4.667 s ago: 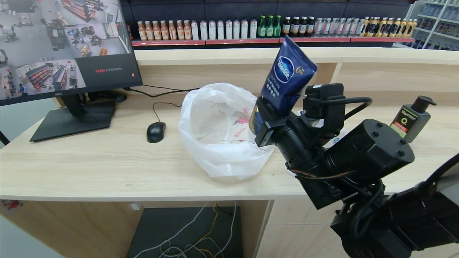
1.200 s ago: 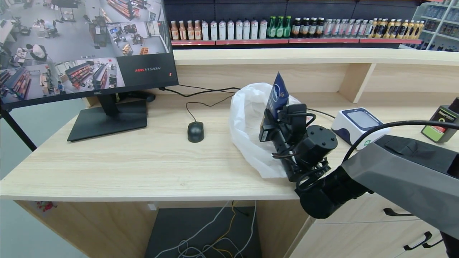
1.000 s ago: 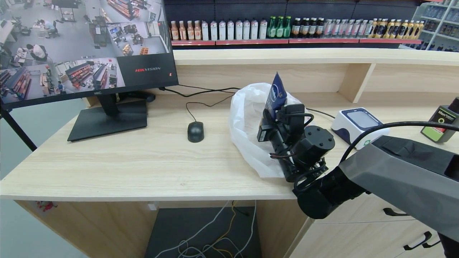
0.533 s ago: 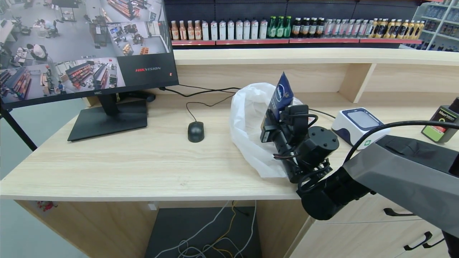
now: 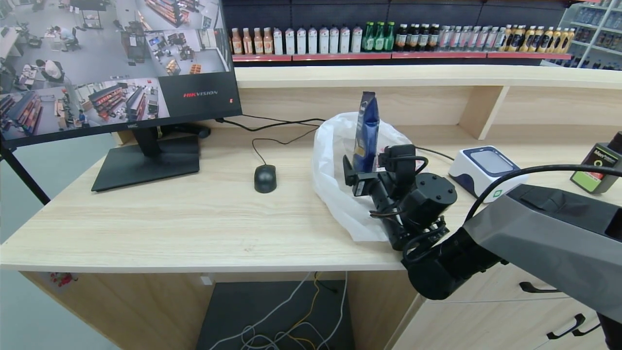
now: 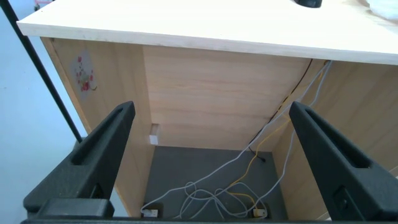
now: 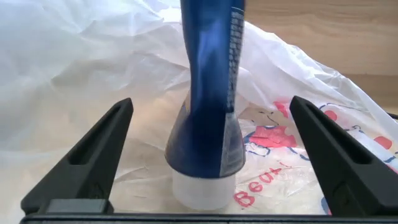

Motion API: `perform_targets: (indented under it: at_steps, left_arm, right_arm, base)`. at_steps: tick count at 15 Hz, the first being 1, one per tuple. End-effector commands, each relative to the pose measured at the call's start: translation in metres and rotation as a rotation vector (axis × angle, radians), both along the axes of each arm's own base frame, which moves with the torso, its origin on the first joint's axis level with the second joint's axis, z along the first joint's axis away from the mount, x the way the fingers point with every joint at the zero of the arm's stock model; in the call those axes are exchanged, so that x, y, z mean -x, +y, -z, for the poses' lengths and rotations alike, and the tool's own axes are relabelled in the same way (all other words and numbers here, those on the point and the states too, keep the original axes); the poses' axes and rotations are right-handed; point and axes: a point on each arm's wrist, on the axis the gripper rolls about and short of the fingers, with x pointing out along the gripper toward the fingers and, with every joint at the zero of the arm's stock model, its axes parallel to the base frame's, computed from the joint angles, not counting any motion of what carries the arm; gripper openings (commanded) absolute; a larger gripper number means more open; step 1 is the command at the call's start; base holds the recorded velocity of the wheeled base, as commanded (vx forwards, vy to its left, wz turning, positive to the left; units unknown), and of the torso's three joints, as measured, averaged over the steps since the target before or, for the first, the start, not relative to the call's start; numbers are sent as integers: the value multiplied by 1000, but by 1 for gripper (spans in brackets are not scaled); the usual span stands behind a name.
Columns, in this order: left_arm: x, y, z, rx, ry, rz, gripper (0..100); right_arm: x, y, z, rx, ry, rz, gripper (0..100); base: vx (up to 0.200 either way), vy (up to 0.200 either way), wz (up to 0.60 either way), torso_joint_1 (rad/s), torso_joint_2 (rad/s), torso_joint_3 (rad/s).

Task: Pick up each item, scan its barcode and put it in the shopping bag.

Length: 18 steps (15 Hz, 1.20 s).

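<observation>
A dark blue tube point(image 5: 365, 131) with a white cap stands upright, cap down, over the mouth of the white plastic shopping bag point(image 5: 335, 160) on the counter. My right gripper point(image 5: 364, 176) is at the bag's near side, open, its fingers wide on either side of the tube. In the right wrist view the tube point(image 7: 211, 112) is free between the fingers of the right gripper point(image 7: 211, 106), with the bag point(image 7: 81, 74) behind and below it. My left gripper point(image 6: 211, 112) hangs open and empty below the counter's front edge point(image 6: 186, 31).
A white barcode scanner point(image 5: 486, 167) sits right of the bag, and a dark pump bottle point(image 5: 600, 163) stands at the far right. A mouse point(image 5: 265, 178) and a monitor point(image 5: 112, 63) occupy the left half. Loose cables point(image 6: 217, 193) lie under the counter.
The right gripper has opened and let go of the tube, which has turned from tilted to upright over the bag. The head camera shifted since the oldest frame.
</observation>
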Motion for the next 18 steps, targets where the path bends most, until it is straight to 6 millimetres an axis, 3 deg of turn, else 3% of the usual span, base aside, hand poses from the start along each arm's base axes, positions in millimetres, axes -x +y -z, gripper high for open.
perform_targets:
  at_steps: [1,12,14,18]
  left_arm:
    - [0,0,0,0,-1,-1,100]
    - [0,0,0,0,-1,-1,100]
    - [0,0,0,0,-1,-1,100]
    - [0,0,0,0,-1,-1,100]
  right_arm:
    - [1,0,-2,-5,-8,-2,100]
    - [5,-3,-16,-22,-34,0,100]
    - [11,-3,-25,-31,-49,-7,100]
    - [42,-10,-44,-31,-47,-38,100]
  base:
    - [0,0,0,0,0,0]
    - [0,0,0,0,0,0]
    - [0,0,0,0,0,0]
    - [0,0,0,0,0,0]
